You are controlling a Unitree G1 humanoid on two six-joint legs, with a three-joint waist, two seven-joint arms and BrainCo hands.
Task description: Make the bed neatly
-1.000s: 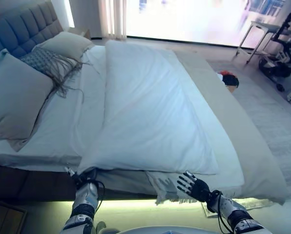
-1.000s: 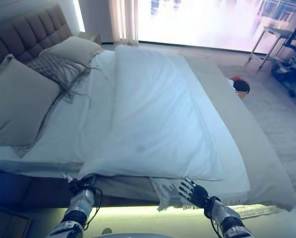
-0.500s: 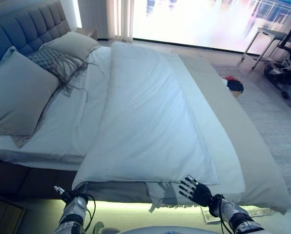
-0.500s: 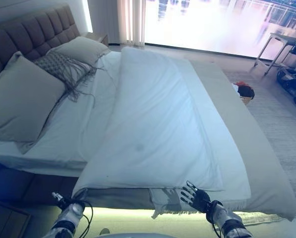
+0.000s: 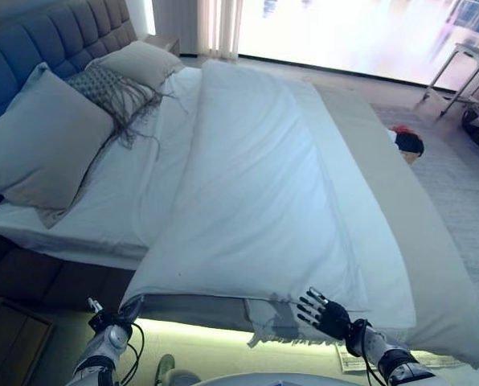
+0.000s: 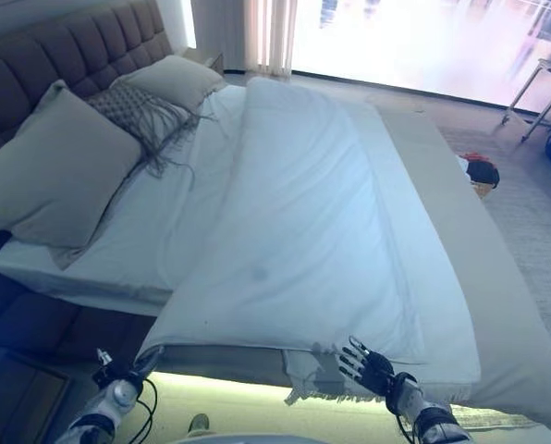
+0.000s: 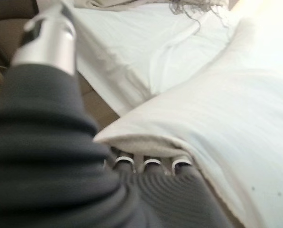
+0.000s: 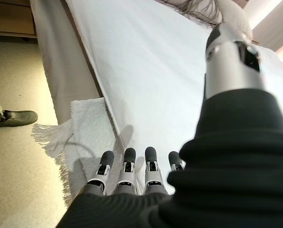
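A white duvet lies folded lengthwise along the middle of the bed, over a white sheet. My left hand is low at the bed's near side, by the duvet's near left corner. In the left wrist view that corner lies over the front of the hand. My right hand is open with spread fingers, just off the bed's near edge. It hovers in front of a white fringed cloth that hangs out under the duvet, and holds nothing.
Two large pillows and a grey fringed throw lie by the tufted headboard. A beige bedspread covers the bed's right side. A red and black thing lies on the floor beyond; a foot in a shoe stands near the bed.
The camera has shifted. My left hand has moved down and to the left at the duvet's near edge. My right hand stays open at about the same place.
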